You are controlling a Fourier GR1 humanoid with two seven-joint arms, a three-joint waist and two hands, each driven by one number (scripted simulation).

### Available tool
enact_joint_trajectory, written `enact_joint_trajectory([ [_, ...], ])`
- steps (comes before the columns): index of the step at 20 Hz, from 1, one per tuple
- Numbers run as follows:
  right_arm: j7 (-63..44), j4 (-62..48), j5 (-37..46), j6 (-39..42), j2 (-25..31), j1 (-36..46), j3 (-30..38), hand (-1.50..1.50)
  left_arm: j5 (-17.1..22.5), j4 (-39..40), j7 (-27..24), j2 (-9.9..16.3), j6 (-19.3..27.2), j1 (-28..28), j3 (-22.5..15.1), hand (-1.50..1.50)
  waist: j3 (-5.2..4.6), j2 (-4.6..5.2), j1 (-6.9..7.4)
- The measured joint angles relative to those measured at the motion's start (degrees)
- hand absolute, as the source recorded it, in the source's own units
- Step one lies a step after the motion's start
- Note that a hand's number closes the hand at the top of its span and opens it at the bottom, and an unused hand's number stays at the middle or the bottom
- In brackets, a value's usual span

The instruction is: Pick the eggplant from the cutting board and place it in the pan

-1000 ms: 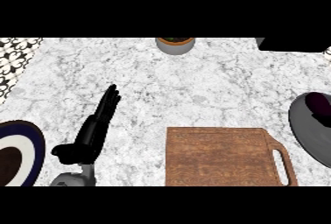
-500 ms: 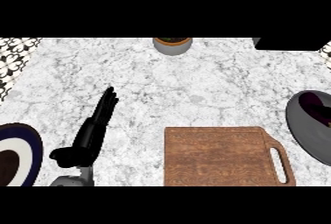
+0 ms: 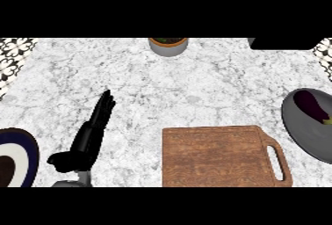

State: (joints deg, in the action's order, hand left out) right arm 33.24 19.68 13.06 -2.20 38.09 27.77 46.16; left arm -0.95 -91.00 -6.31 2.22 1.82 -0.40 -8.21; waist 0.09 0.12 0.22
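The eggplant [image 3: 311, 105] lies in the pan [image 3: 304, 132], right of the cutting board [image 3: 220, 156]. Left of the board, the left robot hand [image 3: 88, 140] rests released, fingers straight, on the surface [image 3: 194, 83]. The view has shifted slightly since earlier, exposing more pan.

Plant pot [image 3: 168, 45], dark-rimmed plate [image 3: 19, 145].

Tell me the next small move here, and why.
Probably none beyond resting. The eggplant already lies in the pan, the cutting board is bare, and the left hand is open beside it. The right hand is out of view.
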Motion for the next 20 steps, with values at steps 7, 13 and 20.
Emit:
enact_joint_trajectory([
  [7, 5.2, 2.4, -4.9, 16.2, 1.9, -8.8, 0.3, -1.5, 0.0, 0.0, 0.9, -0.3, 0.3, -0.2, 0.2, 0.0, -0.08, -0.21, -0.58],
  [13, 8.4, 9.9, -8.0, 20.4, -1.0, -17.2, -1.6, -1.5, 0.7, -0.2, 0.6, 0.2, -1.1, 0.0, 1.1, 0.0, -0.13, -0.24, -0.59],
  [20, 7.5, 21.2, -11.6, 21.0, -4.9, -25.9, -3.8, -1.5, -0.1, -0.6, 1.6, -0.4, -0.6, -0.8, 1.5, 0.0, -0.13, -0.21, -0.52],
])
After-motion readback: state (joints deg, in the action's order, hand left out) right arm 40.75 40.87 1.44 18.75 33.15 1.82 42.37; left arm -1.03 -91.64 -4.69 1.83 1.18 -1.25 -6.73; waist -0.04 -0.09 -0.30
